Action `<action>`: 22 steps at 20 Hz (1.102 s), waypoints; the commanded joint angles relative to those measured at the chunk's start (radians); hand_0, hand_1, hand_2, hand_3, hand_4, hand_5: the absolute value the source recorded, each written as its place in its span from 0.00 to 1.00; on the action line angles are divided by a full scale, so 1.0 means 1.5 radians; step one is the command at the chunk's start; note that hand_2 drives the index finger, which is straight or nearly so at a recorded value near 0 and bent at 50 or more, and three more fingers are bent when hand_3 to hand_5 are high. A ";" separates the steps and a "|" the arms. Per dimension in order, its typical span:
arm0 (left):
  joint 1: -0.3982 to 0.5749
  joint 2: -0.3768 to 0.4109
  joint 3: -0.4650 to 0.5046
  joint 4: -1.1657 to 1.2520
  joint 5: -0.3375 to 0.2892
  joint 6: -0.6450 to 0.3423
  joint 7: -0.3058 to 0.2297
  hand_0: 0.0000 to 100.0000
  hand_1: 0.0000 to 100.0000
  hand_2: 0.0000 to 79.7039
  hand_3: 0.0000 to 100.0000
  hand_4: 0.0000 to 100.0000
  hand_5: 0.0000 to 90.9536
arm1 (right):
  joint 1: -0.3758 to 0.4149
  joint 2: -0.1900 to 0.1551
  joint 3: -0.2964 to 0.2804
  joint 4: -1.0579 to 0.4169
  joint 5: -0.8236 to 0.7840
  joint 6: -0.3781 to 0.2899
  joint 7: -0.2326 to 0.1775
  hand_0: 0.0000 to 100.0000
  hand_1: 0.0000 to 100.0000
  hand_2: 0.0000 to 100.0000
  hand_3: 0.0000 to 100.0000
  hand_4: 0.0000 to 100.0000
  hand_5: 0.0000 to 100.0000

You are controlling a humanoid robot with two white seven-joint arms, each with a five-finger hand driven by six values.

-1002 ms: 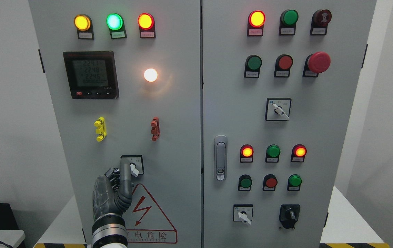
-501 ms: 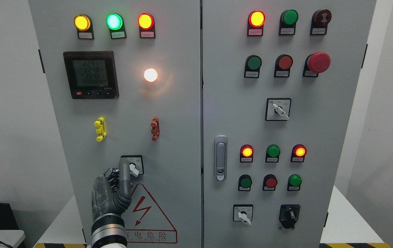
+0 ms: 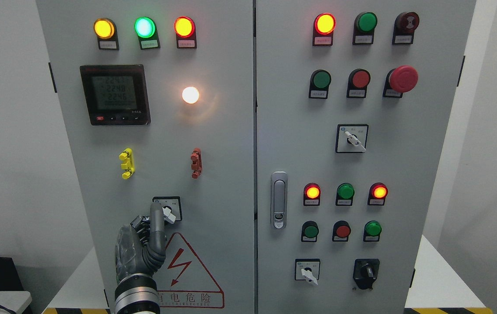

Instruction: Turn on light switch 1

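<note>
A small rotary switch (image 3: 168, 211) with a white knob sits in a black square frame low on the left cabinet door (image 3: 213, 183). Its knob points down to the right. My left hand (image 3: 147, 231) comes up from the bottom edge, just left of the switch. The index finger (image 3: 157, 218) is stretched straight up, its tip at the left edge of the switch frame. The other fingers are curled and hold nothing. A round white lamp (image 3: 190, 95) above is lit. The right hand is not in view.
The left door also carries three lit lamps (image 3: 143, 27) at the top, a digital meter (image 3: 115, 94), a yellow clip (image 3: 126, 163), a red clip (image 3: 195, 163) and a warning triangle (image 3: 187, 270). The right door (image 3: 405, 174) has several buttons, lamps, rotary switches and a latch handle (image 3: 279, 199).
My left hand has sunk a little and drifted slightly left. The index fingertip is now lower against the switch frame. The knob and the lamps look unchanged.
</note>
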 commanded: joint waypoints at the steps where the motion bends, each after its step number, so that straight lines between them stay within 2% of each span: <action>1: 0.017 0.000 0.000 -0.029 0.001 0.000 -0.002 0.35 0.10 0.74 0.86 0.88 0.93 | 0.000 0.000 0.000 0.000 -0.011 0.000 0.000 0.12 0.39 0.00 0.00 0.00 0.00; 3: 0.035 0.001 -0.001 -0.049 0.001 -0.001 -0.002 0.35 0.10 0.75 0.87 0.88 0.93 | 0.000 0.000 0.000 0.000 -0.011 0.000 0.000 0.12 0.39 0.00 0.00 0.00 0.00; 6: 0.065 0.001 -0.001 -0.065 0.001 -0.003 -0.003 0.27 0.10 0.75 0.87 0.88 0.93 | 0.000 0.000 0.000 0.000 -0.012 0.000 0.000 0.12 0.39 0.00 0.00 0.00 0.00; 8: 0.088 0.001 0.000 -0.067 0.001 -0.031 -0.004 0.24 0.10 0.74 0.87 0.88 0.93 | 0.000 0.000 0.000 0.000 -0.012 0.000 0.000 0.12 0.39 0.00 0.00 0.00 0.00; 10: 0.127 0.002 0.001 -0.069 0.003 -0.127 -0.008 0.23 0.10 0.75 0.87 0.88 0.91 | 0.000 0.000 0.000 0.000 -0.012 0.000 0.000 0.12 0.39 0.00 0.00 0.00 0.00; 11: 0.152 0.003 0.001 -0.069 0.016 -0.199 -0.014 0.23 0.10 0.76 0.87 0.88 0.87 | 0.000 0.000 0.000 0.000 -0.011 0.000 0.000 0.12 0.39 0.00 0.00 0.00 0.00; 13: 0.198 0.006 0.011 -0.068 0.030 -0.303 -0.027 0.23 0.11 0.76 0.83 0.85 0.68 | 0.000 0.000 0.000 0.000 -0.011 0.000 0.000 0.12 0.39 0.00 0.00 0.00 0.00; 14: 0.226 0.010 0.031 -0.068 0.031 -0.337 -0.035 0.23 0.11 0.75 0.82 0.85 0.67 | 0.000 0.000 0.000 0.000 -0.011 0.000 0.000 0.12 0.39 0.00 0.00 0.00 0.00; 16: 0.286 0.012 0.081 -0.065 0.031 -0.376 -0.073 0.22 0.09 0.70 0.78 0.83 0.60 | 0.000 0.000 0.000 0.000 -0.012 0.000 0.000 0.12 0.39 0.00 0.00 0.00 0.00; 18: 0.354 0.020 0.158 -0.059 0.033 -0.435 -0.134 0.22 0.05 0.63 0.74 0.80 0.59 | 0.000 0.000 0.000 0.000 -0.012 0.000 0.000 0.12 0.39 0.00 0.00 0.00 0.00; 20: 0.416 0.028 0.245 -0.008 0.054 -0.526 -0.193 0.21 0.01 0.54 0.68 0.75 0.54 | 0.000 0.000 0.000 0.000 -0.012 0.000 0.000 0.12 0.39 0.00 0.00 0.00 0.00; 22: 0.454 0.039 0.337 0.073 0.079 -0.623 -0.233 0.20 0.00 0.50 0.61 0.67 0.46 | 0.000 0.000 0.000 0.000 -0.012 0.000 0.000 0.12 0.39 0.00 0.00 0.00 0.00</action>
